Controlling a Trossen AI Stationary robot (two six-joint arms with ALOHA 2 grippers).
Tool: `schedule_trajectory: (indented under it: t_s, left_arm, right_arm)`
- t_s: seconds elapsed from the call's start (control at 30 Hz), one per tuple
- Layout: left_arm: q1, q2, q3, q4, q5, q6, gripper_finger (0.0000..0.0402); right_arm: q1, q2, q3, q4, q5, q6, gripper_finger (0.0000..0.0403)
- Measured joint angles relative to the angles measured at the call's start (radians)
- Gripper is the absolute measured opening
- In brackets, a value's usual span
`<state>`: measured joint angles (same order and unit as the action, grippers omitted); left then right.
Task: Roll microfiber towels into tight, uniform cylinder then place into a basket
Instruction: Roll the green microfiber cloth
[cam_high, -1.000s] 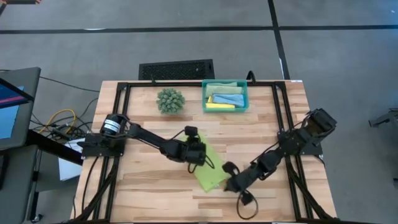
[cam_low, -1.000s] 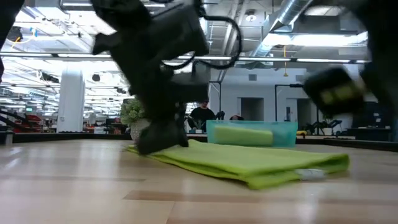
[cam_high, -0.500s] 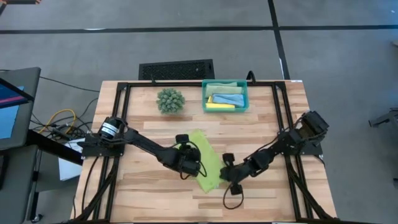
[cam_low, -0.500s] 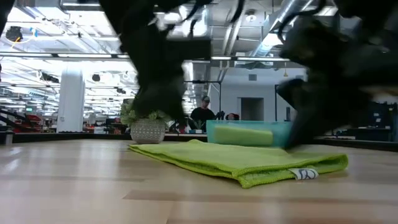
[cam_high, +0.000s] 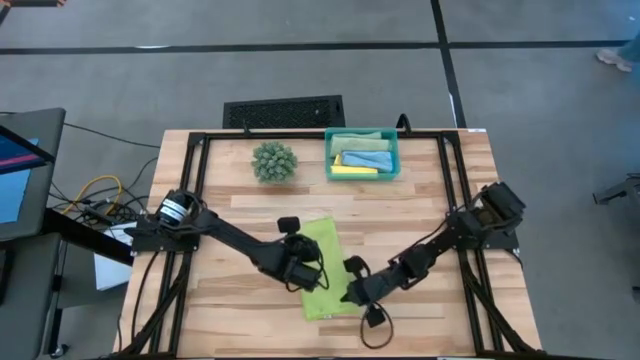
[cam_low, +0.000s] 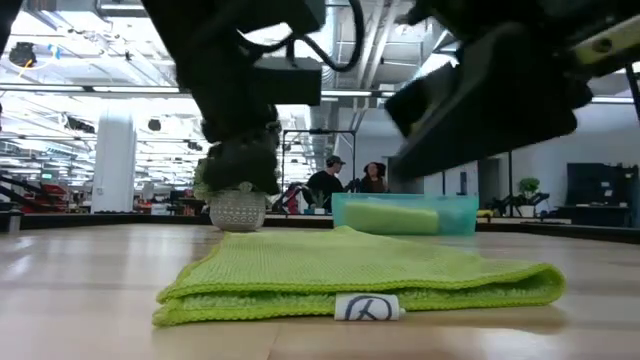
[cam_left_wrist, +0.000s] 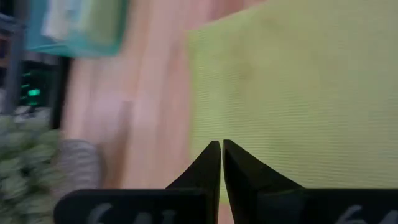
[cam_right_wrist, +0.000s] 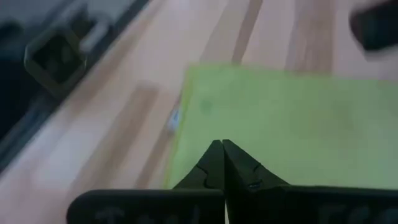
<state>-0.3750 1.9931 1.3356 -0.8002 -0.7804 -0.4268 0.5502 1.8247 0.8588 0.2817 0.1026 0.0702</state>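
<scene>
Facing forward, lime towel's (cam_low: 360, 275) white logo tag (cam_low: 368, 307).

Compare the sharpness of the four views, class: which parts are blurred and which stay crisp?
High view: crisp throughout. Low view: the lime green towel is sharp; the arms above it are dark and smeared. Left wrist view: the left gripper is crisp, the basket and plant ball blurred. Right wrist view: the right gripper is sharp, the tabletop soft.
</scene>
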Motion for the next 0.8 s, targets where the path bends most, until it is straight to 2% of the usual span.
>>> schedule_trajectory:
  t_s: [0.2, 0.37, 0.47, 0.6, 0.7, 0.8]
  left_arm:
    - [-0.039, 0.004, 0.002, 0.055, 0.103, 0.003, 0.0011]
    - [-0.054, 0.004, 0.002, 0.105, 0.072, 0.023, 0.0011]
    - [-0.051, 0.004, 0.002, 0.124, 0.066, 0.023, 0.0011]
    - [-0.046, 0.004, 0.002, 0.135, 0.059, 0.024, 0.0011]
    - [-0.046, 0.005, 0.002, 0.155, 0.048, 0.03, 0.0011]
    - [-0.046, 0.005, 0.002, 0.195, 0.023, 0.049, 0.0011]
  right_arm:
    - [0.067, 0.019, -0.009, 0.063, 0.004, -0.039, 0.0045]
    - [0.092, 0.09, 0.012, 0.124, 0.01, -0.135, 0.011]
    - [0.089, 0.121, 0.037, 0.12, 0.053, -0.18, 0.0155]
    - [0.068, 0.159, 0.065, 0.116, 0.054, -0.201, 0.0204]
    - [0.049, 0.178, 0.073, 0.114, 0.051, -0.21, 0.0221]
    - [0.024, 0.188, 0.077, 0.125, 0.044, -0.211, 0.0221]
